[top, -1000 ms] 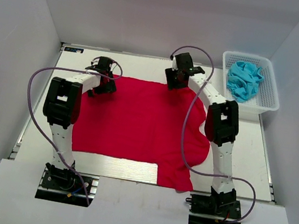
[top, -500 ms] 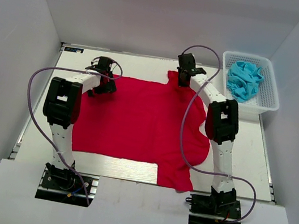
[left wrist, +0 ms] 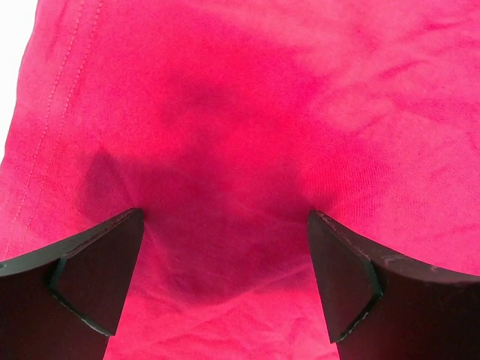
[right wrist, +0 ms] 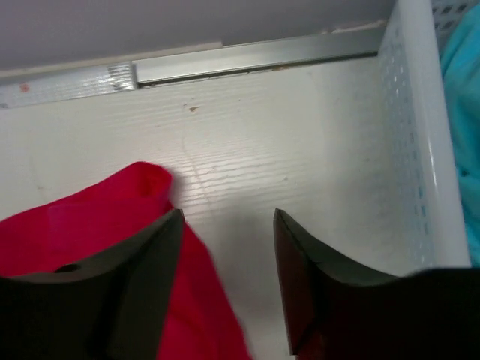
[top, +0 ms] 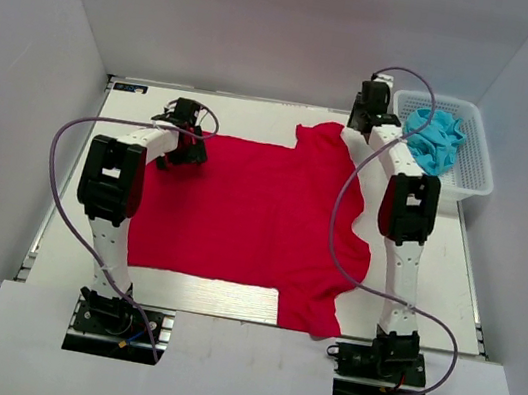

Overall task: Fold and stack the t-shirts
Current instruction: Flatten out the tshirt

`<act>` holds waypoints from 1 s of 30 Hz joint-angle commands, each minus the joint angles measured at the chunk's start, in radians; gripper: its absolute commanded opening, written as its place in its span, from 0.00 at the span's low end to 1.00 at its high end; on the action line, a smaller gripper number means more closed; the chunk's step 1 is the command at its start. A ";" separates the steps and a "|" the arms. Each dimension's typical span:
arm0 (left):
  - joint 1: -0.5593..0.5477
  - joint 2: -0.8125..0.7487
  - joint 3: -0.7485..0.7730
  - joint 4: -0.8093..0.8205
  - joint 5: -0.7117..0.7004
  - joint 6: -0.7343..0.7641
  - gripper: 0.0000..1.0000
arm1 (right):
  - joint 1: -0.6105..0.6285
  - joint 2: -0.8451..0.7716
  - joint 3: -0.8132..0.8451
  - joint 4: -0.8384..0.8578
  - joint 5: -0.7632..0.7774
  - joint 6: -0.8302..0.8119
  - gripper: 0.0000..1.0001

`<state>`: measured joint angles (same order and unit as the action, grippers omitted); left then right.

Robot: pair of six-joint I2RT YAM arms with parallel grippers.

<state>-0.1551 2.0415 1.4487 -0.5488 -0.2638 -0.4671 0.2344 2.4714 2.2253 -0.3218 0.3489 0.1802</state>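
At one o'clock on the table [top: 453, 280], the right pincer [right wrist: 226, 225] stands partly open with nothing between its fingers. The red shirt [top: 251, 216] has its far corner just beside it at nine o'clock, and the white basket [top: 477, 177] holding the crumpled blue shirt [top: 434, 137] sits at three o'clock. Over at eleven o'clock the left pincer [left wrist: 225, 225] is spread wide and empty, its tips at the far left edge of the red shirt, which lies spread across the middle of the table. I judge the step to be laying the red shirt flat before its first fold; next, both pincers would need to close on the far corners and carry them toward six o'clock.
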 commanded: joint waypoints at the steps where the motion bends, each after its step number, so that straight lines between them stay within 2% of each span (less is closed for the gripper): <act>1: -0.009 -0.001 0.050 -0.031 0.024 0.025 1.00 | 0.036 -0.184 -0.053 0.090 -0.123 -0.013 0.60; 4: -0.009 -0.033 0.050 -0.042 0.037 0.025 1.00 | 0.046 -0.294 -0.167 0.050 -0.227 -0.007 0.90; 5: -0.009 -0.043 0.050 -0.042 0.047 0.025 1.00 | 0.055 -0.307 -0.183 0.027 -0.247 -0.007 0.90; 6: -0.009 -0.052 0.041 -0.042 0.047 0.025 1.00 | 0.069 -0.339 -0.200 -0.088 -0.252 0.016 0.90; 8: -0.009 -0.078 0.041 -0.055 0.047 0.013 1.00 | 0.086 -0.365 -0.254 -0.185 -0.289 0.037 0.90; 9: -0.009 -0.087 0.029 -0.056 0.047 0.013 1.00 | 0.097 -0.399 -0.286 -0.228 -0.289 0.097 0.90; 10: -0.009 -0.096 0.029 -0.072 0.047 0.004 1.00 | 0.105 -0.441 -0.414 -0.246 -0.291 0.113 0.90; 12: -0.009 -0.144 -0.005 -0.083 0.047 -0.007 1.00 | 0.120 -0.520 -0.514 -0.243 -0.295 0.186 0.90; 13: -0.009 -0.161 -0.017 -0.083 0.047 -0.007 1.00 | 0.126 -0.576 -0.671 -0.232 -0.291 0.208 0.90; 17: -0.009 -0.259 -0.100 -0.148 0.015 -0.068 1.00 | 0.140 -0.776 -0.994 -0.207 -0.306 0.327 0.90; 20: -0.009 -0.360 -0.213 -0.125 0.015 -0.091 1.00 | 0.148 -0.871 -1.159 -0.158 -0.385 0.338 0.90; 22: -0.009 -0.397 -0.298 -0.062 0.015 -0.091 1.00 | 0.138 -0.899 -1.245 -0.102 -0.381 0.349 0.90; 25: -0.009 -0.409 -0.323 -0.033 0.024 -0.091 1.00 | 0.135 -0.858 -1.247 -0.063 -0.358 0.337 0.90; 28: -0.009 -0.354 -0.298 -0.033 0.024 -0.100 1.00 | 0.126 -0.757 -1.190 -0.074 -0.357 0.340 0.90; 30: -0.009 -0.314 -0.289 -0.020 0.024 -0.100 1.00 | 0.108 -0.727 -1.126 -0.101 -0.259 0.350 0.90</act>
<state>-0.1604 1.7035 1.1385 -0.6060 -0.2333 -0.5529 0.3656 1.6955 1.0233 -0.4694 0.0120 0.5068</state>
